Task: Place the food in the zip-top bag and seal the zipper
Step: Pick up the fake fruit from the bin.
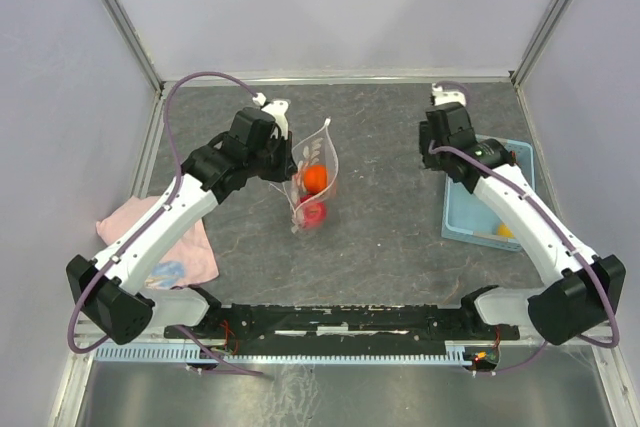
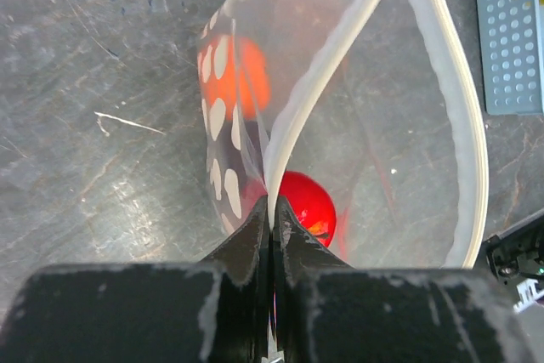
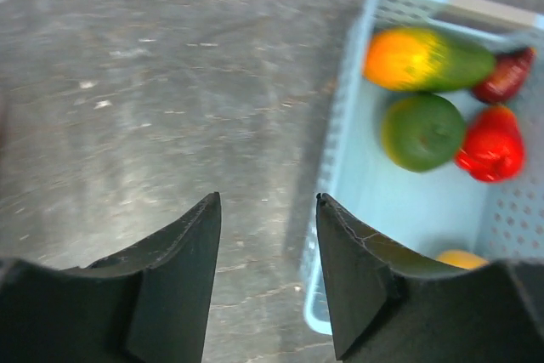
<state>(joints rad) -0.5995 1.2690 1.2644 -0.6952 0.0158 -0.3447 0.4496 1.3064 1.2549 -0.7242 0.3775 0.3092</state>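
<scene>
The clear zip-top bag (image 1: pixel 312 162) stands open on the grey table, with an orange fruit (image 1: pixel 316 179) and a red fruit (image 1: pixel 314 212) inside. My left gripper (image 2: pixel 272 212) is shut on the bag's whitish zipper strip (image 2: pixel 336 57) at the left side of the mouth. Through the plastic, the left wrist view shows the red fruit (image 2: pixel 309 203) and the orange one (image 2: pixel 240 78). My right gripper (image 3: pixel 268 203) is open and empty, hanging over the table just left of the light-blue basket (image 3: pixel 338 172). In the basket lie an orange-green mango (image 3: pixel 425 59), a green fruit (image 3: pixel 422 131), a red one (image 3: pixel 490 144), a maroon one (image 3: pixel 507 76) and a yellow one (image 3: pixel 463 258).
The basket (image 1: pixel 460 215) sits at the right of the table, partly under the right arm. A pink cloth (image 1: pixel 195 247) lies at the left beneath the left arm. Grey walls close in the table on three sides.
</scene>
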